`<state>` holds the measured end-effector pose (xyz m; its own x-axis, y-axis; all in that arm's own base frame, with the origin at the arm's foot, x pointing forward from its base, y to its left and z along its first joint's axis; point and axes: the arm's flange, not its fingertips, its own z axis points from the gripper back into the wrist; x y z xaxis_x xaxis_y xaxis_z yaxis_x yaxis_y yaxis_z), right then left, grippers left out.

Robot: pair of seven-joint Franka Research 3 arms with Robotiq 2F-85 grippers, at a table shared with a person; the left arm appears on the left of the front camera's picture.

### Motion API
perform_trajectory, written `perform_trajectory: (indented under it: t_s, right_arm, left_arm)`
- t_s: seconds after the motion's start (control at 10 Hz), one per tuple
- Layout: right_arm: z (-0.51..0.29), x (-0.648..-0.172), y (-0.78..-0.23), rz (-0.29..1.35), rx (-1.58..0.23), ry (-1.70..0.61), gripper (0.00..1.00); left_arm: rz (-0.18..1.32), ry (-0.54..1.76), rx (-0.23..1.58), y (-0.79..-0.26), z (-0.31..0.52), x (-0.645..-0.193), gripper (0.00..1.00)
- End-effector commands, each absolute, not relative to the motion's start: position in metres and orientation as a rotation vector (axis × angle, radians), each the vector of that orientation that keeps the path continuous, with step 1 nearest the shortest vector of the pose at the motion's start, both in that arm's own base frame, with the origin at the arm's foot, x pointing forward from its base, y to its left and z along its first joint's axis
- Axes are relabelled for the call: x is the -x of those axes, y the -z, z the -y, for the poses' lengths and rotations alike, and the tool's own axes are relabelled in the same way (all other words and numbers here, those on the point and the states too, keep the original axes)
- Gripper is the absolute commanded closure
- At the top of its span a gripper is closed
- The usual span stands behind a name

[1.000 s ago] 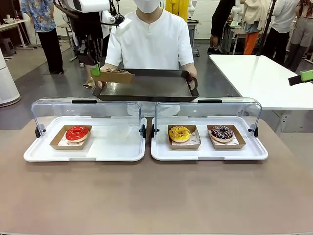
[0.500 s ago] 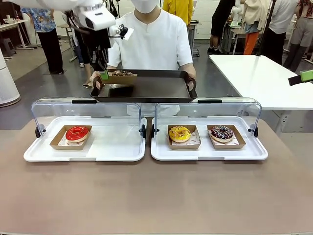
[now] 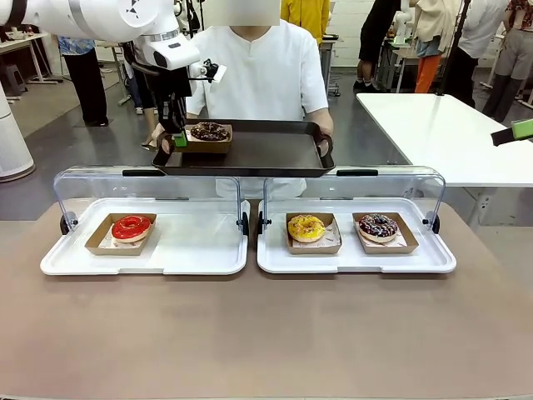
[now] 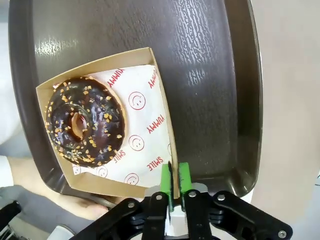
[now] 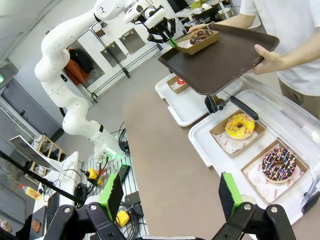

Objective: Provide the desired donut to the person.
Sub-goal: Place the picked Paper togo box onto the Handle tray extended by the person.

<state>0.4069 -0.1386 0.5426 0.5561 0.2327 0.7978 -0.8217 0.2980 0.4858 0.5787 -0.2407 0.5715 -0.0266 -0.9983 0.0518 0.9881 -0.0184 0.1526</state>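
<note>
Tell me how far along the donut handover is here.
Done: the chocolate donut in its box sits on the tray that the person holds. In hand: the robot's left hand grips the box's wall, with a pad on either side. Left: let go and pull the arm back. The right hand is open, away from the tray.
</note>
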Motion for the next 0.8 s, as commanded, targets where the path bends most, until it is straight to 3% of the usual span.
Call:
perform_trajectory:
  t_s: [0.0,0.2,0.3,0.5,0.7]
  right_arm:
    - [0.1378,-0.4072,-0.5427,0.681,-1.043,-0.780,0.00]
    - [0.1378,-0.4072,-0.5427,0.681,-1.043,-0.780,0.00]
    - [0.1378,-0.4072,-0.5427,0.681,-1.043,-0.780,0.00]
    - [0.1378,-0.4072,-0.5427,0.681,-1.043,-0.780,0.00]
    - [0.1378,-0.4072,-0.5427,0.681,-1.043,-0.780,0.00]
  left_arm:
    - [0.163,1.593,-0.077,-0.5795,0.2419,-0.5828,0.00]
    - [0.163,1.583,-0.075,-0.5814,0.2407,-0.5777,0.00]
    - [0.156,1.588,-0.072,-0.5821,0.2402,-0.5806,0.18]
    - [0.147,1.579,-0.051,-0.5813,0.2396,-0.5800,0.00]
    - [0.141,1.582,-0.039,-0.5832,0.2401,-0.5815,0.00]
